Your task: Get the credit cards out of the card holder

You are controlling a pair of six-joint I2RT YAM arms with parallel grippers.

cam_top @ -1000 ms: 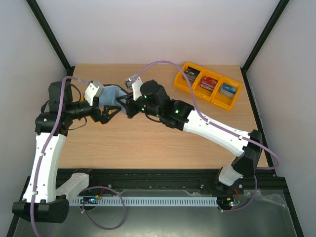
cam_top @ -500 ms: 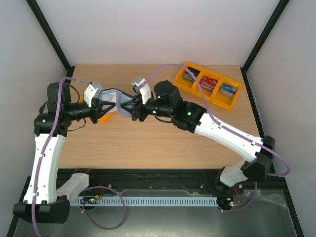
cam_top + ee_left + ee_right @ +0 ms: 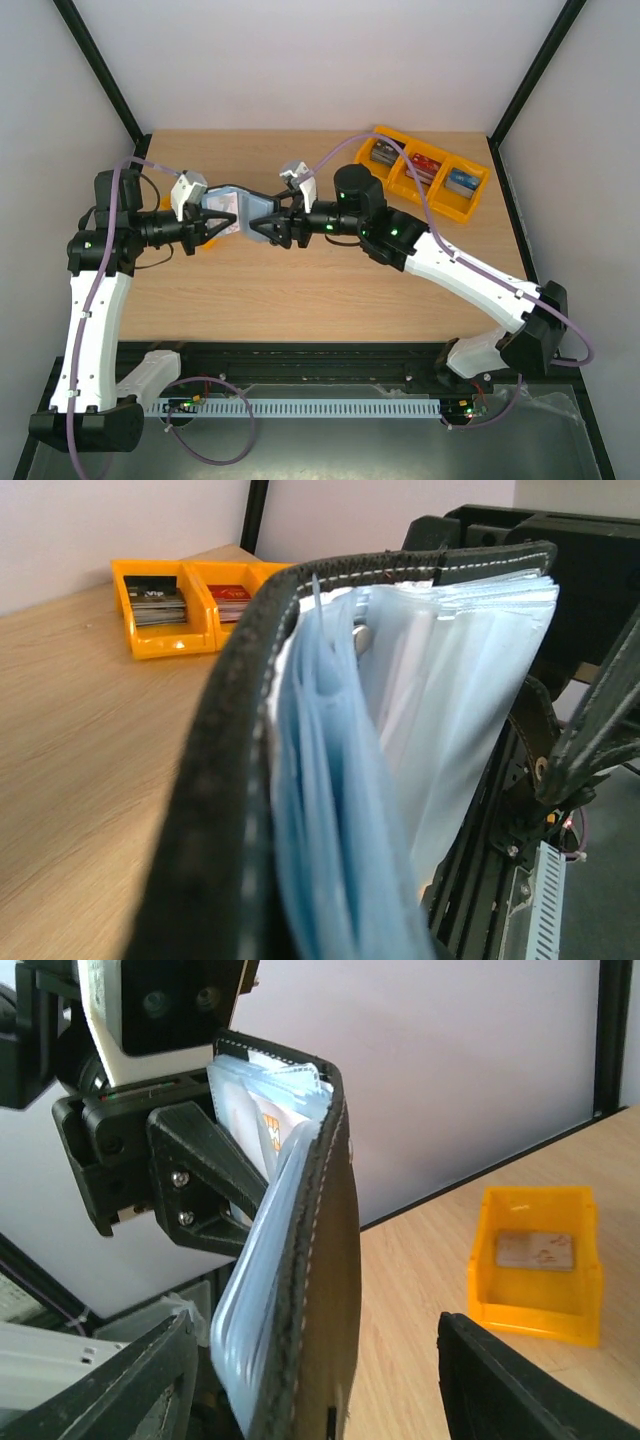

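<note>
Yellow tray [image 3: 452,210]: three card stacks [image 3: 421,168]. Bin [image 3: 530,1310]: one credit card [image 3: 537,1250]. Card holder [image 3: 240,210] open, long axis left–right; left gripper [image 3: 212,226] pinches it, right gripper [image 3: 262,230] spread.

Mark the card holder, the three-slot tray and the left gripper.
card holder [image 3: 325,1260]: right wrist view, black outer cover.
three-slot tray [image 3: 445,207]: top view, near wall.
left gripper [image 3: 215,227]: top view, between fingertips.
</note>
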